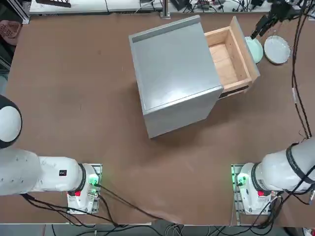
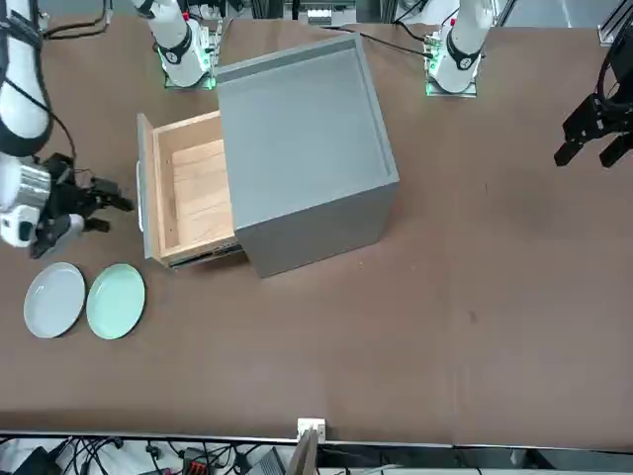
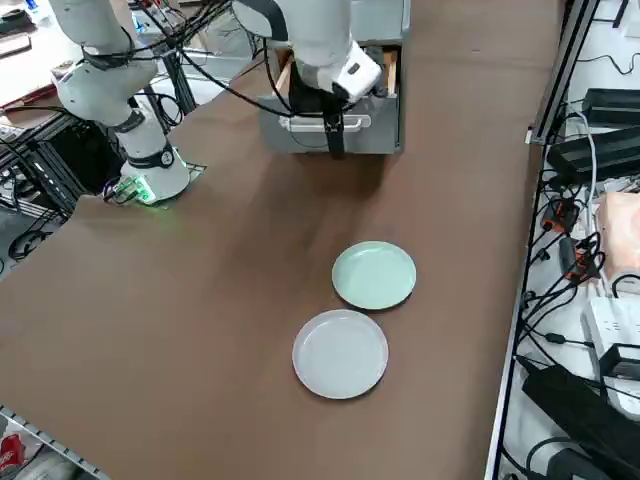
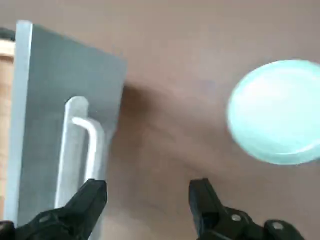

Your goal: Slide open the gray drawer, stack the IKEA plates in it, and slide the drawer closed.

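Wrist view, right gripper (image 4: pixel 147 197) spread wide, empty, above table (image 4: pixel 175 125) beside drawer handle (image 4: pixel 82 145)

Your right hand (image 4: pixel 147 200) shows only fingertips in the wrist view, the rest cut by the frame edge. Mint plate (image 4: pixel 280 112) runs off that frame and is smeared. Gray drawer (image 4: pixel 65 130) is also blurred there, its wood side cropped. From the top view the drawer front (image 1: pixel 244 46) hides part of the mint plate. In the side view your arm (image 3: pixel 320 60) covers part of the drawer front.
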Motion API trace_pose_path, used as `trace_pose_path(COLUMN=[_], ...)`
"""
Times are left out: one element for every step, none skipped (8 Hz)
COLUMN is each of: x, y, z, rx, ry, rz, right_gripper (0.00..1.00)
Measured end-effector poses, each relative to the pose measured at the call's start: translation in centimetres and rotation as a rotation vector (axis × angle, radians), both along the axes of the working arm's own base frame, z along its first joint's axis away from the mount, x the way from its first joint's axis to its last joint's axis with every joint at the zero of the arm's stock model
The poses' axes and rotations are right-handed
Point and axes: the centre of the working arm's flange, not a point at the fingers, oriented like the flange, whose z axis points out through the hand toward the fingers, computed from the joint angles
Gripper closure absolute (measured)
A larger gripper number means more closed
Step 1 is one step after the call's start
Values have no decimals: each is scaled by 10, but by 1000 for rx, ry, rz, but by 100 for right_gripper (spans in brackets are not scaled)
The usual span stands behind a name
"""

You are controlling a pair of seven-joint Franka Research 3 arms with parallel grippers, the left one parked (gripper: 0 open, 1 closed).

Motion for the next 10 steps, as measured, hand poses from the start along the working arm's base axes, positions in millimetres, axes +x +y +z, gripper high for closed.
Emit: trace_pose_path(x=[11, 20, 30, 38, 43, 46, 50, 52, 51, 47], y=[-16, -35, -55, -69, -75, -77, -83, -91, -100, -109], z=[-1, -19, -47, -74, -93, -105, -117, -133, -156, -180], rx=[-10, -19, -41, -96, -175, -241, -273, -281, -284, -287], ry=[-6, 26, 61, 84, 108, 116, 98, 72, 48, 35], rz=[-28, -114, -261, -403, -505, -580, -636, -679, -720, -746], right_gripper=[0, 3, 3, 5, 6, 7, 8, 9, 11, 14])
